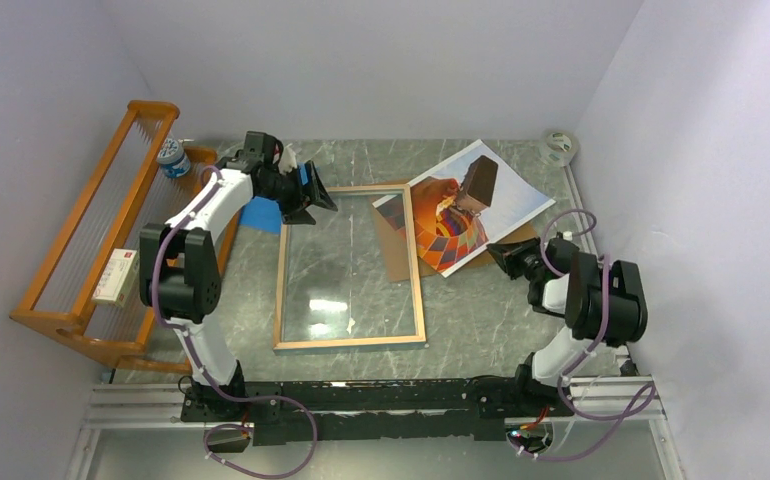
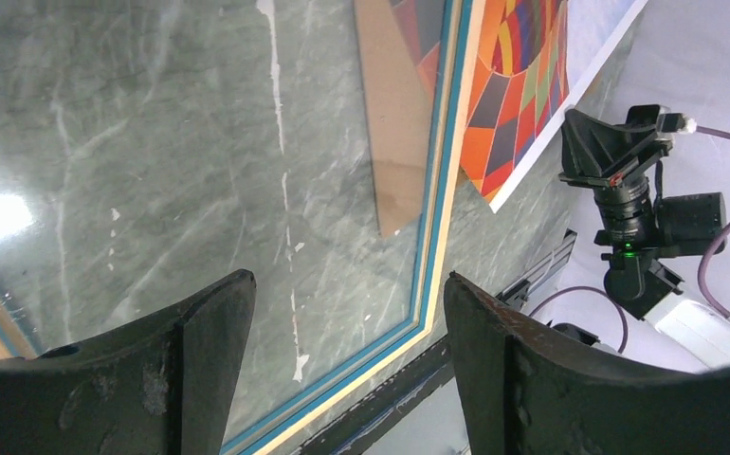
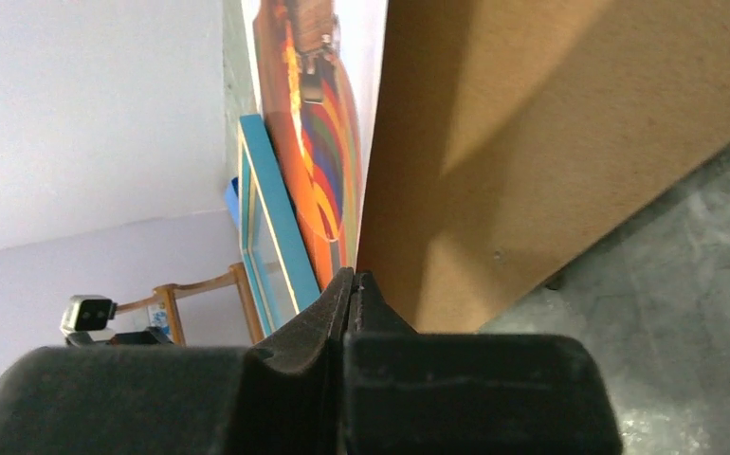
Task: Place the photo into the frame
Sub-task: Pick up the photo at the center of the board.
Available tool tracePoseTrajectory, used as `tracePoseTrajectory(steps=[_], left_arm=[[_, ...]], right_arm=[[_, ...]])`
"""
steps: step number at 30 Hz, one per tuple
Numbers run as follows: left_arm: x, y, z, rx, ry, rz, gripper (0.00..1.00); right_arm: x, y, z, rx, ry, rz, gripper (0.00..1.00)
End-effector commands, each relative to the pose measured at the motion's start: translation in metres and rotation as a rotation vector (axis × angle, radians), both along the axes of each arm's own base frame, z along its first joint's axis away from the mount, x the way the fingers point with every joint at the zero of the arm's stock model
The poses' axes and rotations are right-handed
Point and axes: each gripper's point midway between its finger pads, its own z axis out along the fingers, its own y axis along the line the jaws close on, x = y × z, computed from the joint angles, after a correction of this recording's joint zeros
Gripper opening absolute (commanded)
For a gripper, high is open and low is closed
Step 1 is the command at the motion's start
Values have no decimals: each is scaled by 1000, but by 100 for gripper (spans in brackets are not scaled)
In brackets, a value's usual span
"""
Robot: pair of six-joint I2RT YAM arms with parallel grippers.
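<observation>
Your right gripper (image 3: 352,277) is pinched shut on the photo (image 1: 441,230), which rests tilted with its left corner under the right side of the frame (image 1: 351,341). Left gripper (image 2: 347,284) hangs open over the far left corner. Slide low, square it, don't crease.

1. The top view looks down from high above and behind the arm bases (image 1: 211,392), which sit at the bottom edge. It is far away and takes in the whole desk (image 1: 481,320).
2. The left wrist view hangs close over the glass of the frame (image 2: 434,237). It looks past its own fingers (image 2: 200,379) at the bottom edge toward the right arm (image 2: 665,218) in the upper right.
3. The right wrist view lies low near the desk, behind its own fingers (image 3: 295,379). It faces the brown board (image 3: 532,142), very near, and at upper centre the photo (image 3: 319,142) almost edge-on.
4. All three views share the frame, the photo and the board.
</observation>
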Motion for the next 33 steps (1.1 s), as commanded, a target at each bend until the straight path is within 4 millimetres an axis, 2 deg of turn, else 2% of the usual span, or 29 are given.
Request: tracePoseTrajectory(steps=[1, 6, 9, 11, 15, 20, 22, 27, 29, 33], left_arm=[[9, -23, 25, -64, -96, -73, 78], [4, -63, 36, -98, -154, -185, 79], [2, -91, 42, -121, -189, -255, 79], [2, -113, 45, -139, -221, -301, 79], [3, -160, 44, -158, -268, -380, 79], [2, -222, 31, -175, -306, -480, 79], [1, -243, 18, -179, -310, -514, 79], [-7, -288, -35, -93, -349, -612, 75], [-10, -291, -56, -15, -348, -621, 74], [-16, -293, -81, 13, -320, -628, 70]], right_arm=[[5, -8, 25, -109, -52, 0, 0], [-19, -10, 19, -172, 28, 0, 0], [-40, -11, 13, -201, 81, -13, 0], [-52, -12, 16, -224, 81, -27, 0], [-79, -14, 8, -254, 122, -63, 0], [-95, -15, 2, -267, 146, -89, 0], [-99, -15, -1, -263, 151, -97, 0], [-103, -12, -3, -265, 138, -84, 0], [-102, -12, -2, -272, 137, -77, 0], [-98, -12, -4, -268, 135, -70, 0]])
